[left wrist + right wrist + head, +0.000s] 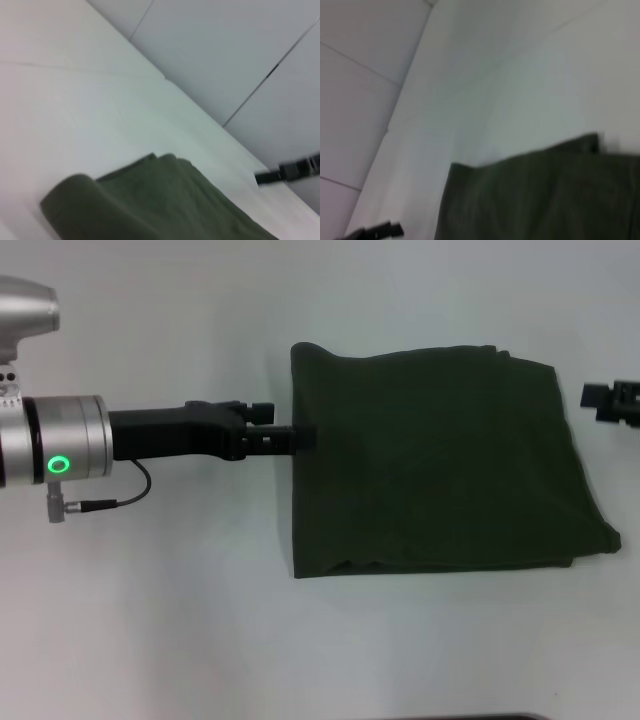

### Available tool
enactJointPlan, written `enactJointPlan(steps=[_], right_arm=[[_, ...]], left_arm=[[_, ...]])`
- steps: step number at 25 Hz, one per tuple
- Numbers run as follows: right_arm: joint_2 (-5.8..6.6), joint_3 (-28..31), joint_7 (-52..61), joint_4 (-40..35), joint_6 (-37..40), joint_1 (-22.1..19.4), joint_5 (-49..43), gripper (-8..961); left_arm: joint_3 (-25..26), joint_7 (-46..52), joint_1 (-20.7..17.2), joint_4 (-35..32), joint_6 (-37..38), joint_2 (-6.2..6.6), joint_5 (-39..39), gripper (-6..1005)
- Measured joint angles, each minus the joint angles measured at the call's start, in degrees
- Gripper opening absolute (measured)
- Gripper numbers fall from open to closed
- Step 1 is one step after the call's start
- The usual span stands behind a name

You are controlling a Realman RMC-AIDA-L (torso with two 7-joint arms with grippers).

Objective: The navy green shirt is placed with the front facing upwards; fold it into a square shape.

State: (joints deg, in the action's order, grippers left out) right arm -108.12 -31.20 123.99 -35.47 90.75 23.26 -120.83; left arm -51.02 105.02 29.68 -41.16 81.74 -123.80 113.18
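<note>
The navy green shirt [435,475] lies folded into a rough square of plain dark green cloth in the middle of the white table. My left gripper [303,437] reaches in level from the left, and its tip overlaps the shirt's left edge about halfway along. My right gripper [612,400] sits at the picture's far right, a short way off the shirt's upper right corner and not touching it. The left wrist view shows the shirt [150,205] close up with a rounded fold, and the right gripper [295,170] beyond it. In the right wrist view the shirt [545,195] lies flat.
The white table [150,620] extends on all sides of the shirt. A cable [120,498] loops under the left arm's wrist. Pale wall panels [225,55] stand behind the table's far edge.
</note>
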Motion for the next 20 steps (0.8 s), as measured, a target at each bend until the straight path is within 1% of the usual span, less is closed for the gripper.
enactJointPlan(steps=[3, 8, 11, 15, 20], right_arm=[[0.33, 0.1, 0.7, -0.1, 2.6, -1.7, -1.1, 685], [1.23, 0.3, 0.7, 0.2, 5.9, -5.0, -1.8, 686], [1.49, 0.3, 0.3, 0.3, 8.4, -6.4, -1.8, 686], [1.47, 0.5, -1.0, 0.6, 11.5, -7.7, -1.8, 687], [0.87, 0.5, -2.7, 2.5, 12.4, -7.9, -1.8, 689]], left_arm=[[0.0, -0.6, 0.2, 0.0, -0.4, 0.0, -1.0, 936], [0.0, -1.0, 0.6, 0.0, -1.1, 0.02, -1.9, 937], [0.1, -1.0, 1.4, 0.0, -1.2, 0.01, -2.0, 937], [0.0, -1.5, 2.4, 0.5, -1.6, -0.05, -2.1, 937], [-0.2, -1.8, 3.3, 1.1, -2.2, -0.11, -2.1, 936]])
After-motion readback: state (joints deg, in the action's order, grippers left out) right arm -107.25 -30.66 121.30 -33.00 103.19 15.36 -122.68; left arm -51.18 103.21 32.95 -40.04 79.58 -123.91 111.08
